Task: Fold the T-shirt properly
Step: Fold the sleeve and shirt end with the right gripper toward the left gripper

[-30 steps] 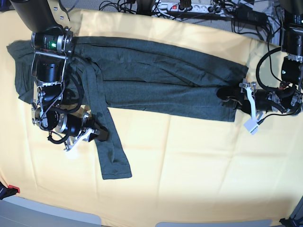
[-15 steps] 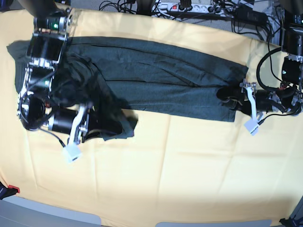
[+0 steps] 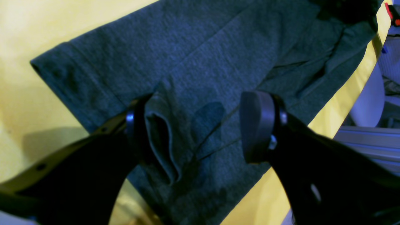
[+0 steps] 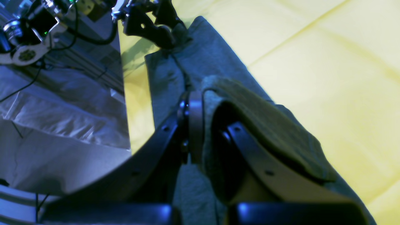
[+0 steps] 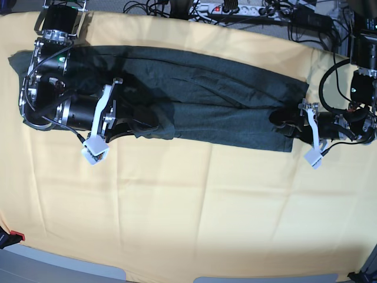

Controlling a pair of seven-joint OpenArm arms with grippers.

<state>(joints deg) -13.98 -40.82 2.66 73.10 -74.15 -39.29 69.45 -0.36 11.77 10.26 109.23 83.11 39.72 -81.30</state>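
The right wrist view shows the right gripper [image 4: 200,131] clamped on a draped sleeve of the T-shirt [image 5: 224,100], which lies along the yellow cloth's [image 5: 206,212] far side, while the left gripper [image 3: 200,131] straddles its hem, jaws wide.

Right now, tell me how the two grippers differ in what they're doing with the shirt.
The right gripper is shut, pinching a sleeve of the shirt; the left gripper stands open. The right gripper has fabric draped over one finger; the left gripper has only a small fold against one finger, not clamped. Both are black; the left sits at one end of the shirt, the right over its middle.
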